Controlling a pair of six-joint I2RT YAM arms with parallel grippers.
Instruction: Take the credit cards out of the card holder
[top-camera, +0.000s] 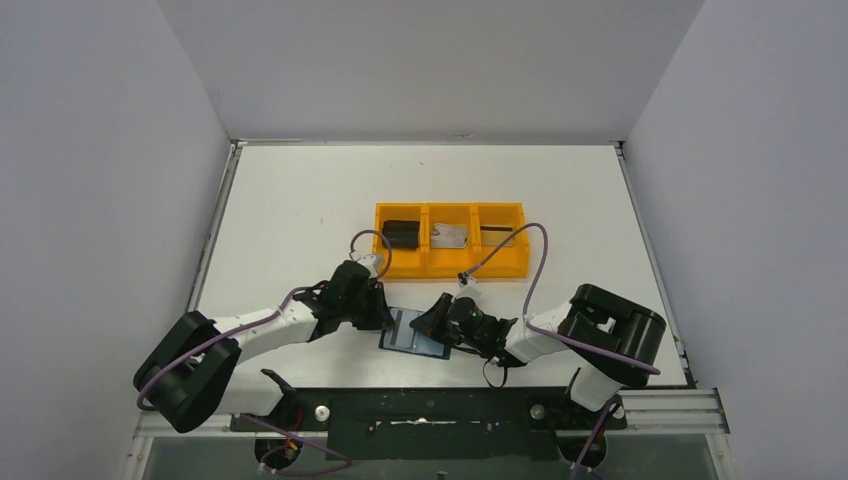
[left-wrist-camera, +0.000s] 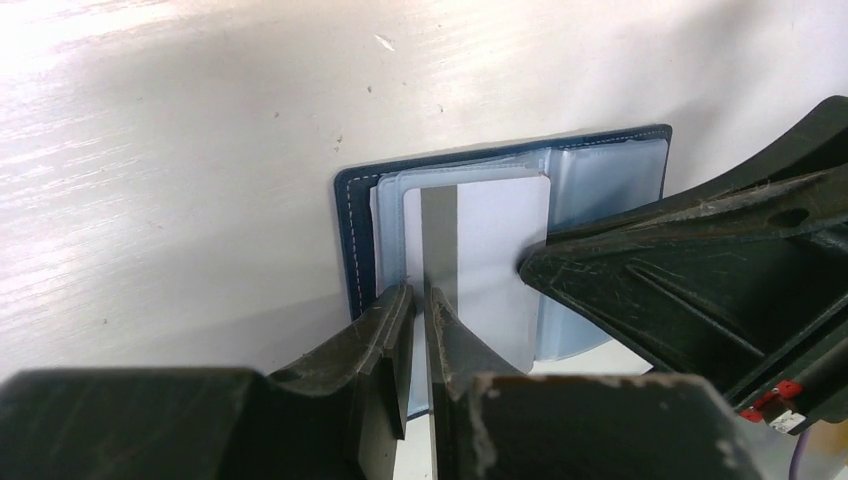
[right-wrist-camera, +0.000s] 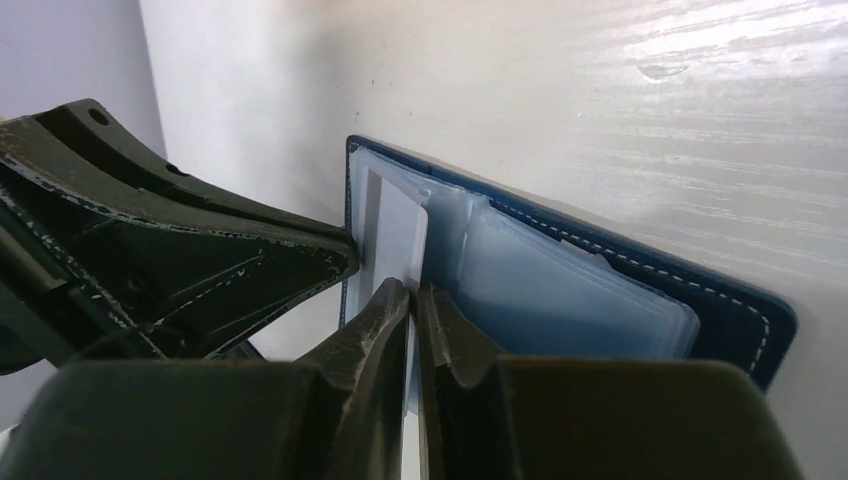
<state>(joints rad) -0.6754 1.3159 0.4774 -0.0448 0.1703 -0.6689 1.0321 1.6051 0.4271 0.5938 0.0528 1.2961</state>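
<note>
The navy card holder (top-camera: 408, 336) lies open near the front of the table, with its blue-grey pockets up (left-wrist-camera: 355, 240) (right-wrist-camera: 600, 300). A pale credit card (left-wrist-camera: 495, 260) with a grey stripe lies on its left half and also shows in the right wrist view (right-wrist-camera: 395, 225). My left gripper (top-camera: 385, 308) (left-wrist-camera: 420, 292) is shut on the holder's near pocket edge, over the card's stripe. My right gripper (top-camera: 437, 322) (right-wrist-camera: 413, 290) is shut on the card's edge beside the pocket stack. A silver-grey card (top-camera: 449, 236) and a gold-tan striped card (top-camera: 497, 235) lie in the tray.
An orange three-compartment tray (top-camera: 450, 268) stands just behind the holder, with a dark flat item (top-camera: 402, 233) in its left compartment. The two grippers' tips nearly meet over the holder. White walls border the table on the left, back and right.
</note>
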